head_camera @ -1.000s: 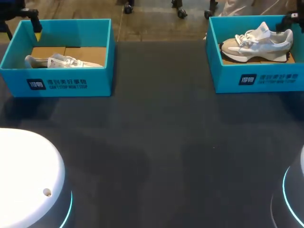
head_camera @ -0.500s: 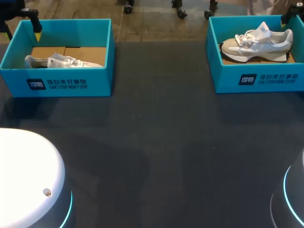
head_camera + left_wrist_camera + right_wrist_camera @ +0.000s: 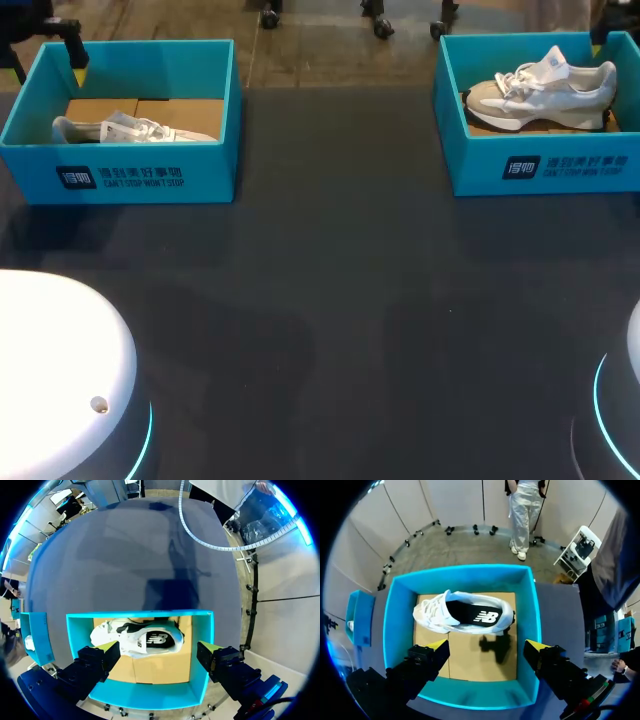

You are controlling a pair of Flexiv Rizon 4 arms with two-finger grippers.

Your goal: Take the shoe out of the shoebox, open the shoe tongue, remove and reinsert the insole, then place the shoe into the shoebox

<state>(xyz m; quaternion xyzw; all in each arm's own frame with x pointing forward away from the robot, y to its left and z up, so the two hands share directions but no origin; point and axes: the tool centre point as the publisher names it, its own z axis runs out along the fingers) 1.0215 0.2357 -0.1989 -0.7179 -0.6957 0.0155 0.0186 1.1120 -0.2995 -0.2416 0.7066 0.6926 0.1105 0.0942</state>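
Head view: two teal boxes sit well apart at the far side of the dark table (image 3: 340, 300). The left box (image 3: 150, 178) holds the left shoe (image 3: 130, 129), white, low against the near wall. The right box (image 3: 545, 168) holds the right shoe (image 3: 545, 90), white and beige, upright, toe toward the table's middle. A cardboard floor (image 3: 185, 110) shows in both boxes.

Left wrist view: my left gripper (image 3: 157, 649) hangs above the left box with its fingers spread wide and nothing touching them. The left shoe lies below and just ahead of the tips, across the box, by the wall that faces the open table.

Right wrist view: my right gripper (image 3: 487, 647) hangs above the right box, fingers spread wide, gripping nothing. The right shoe lies ahead of the tips in the far half of the box, its dark insole (image 3: 475, 616) showing through the opening. My gripper's shadow (image 3: 495, 647) falls on the cardboard between shoe and tips.

Both shoes are in their boxes, apart from my fingers.
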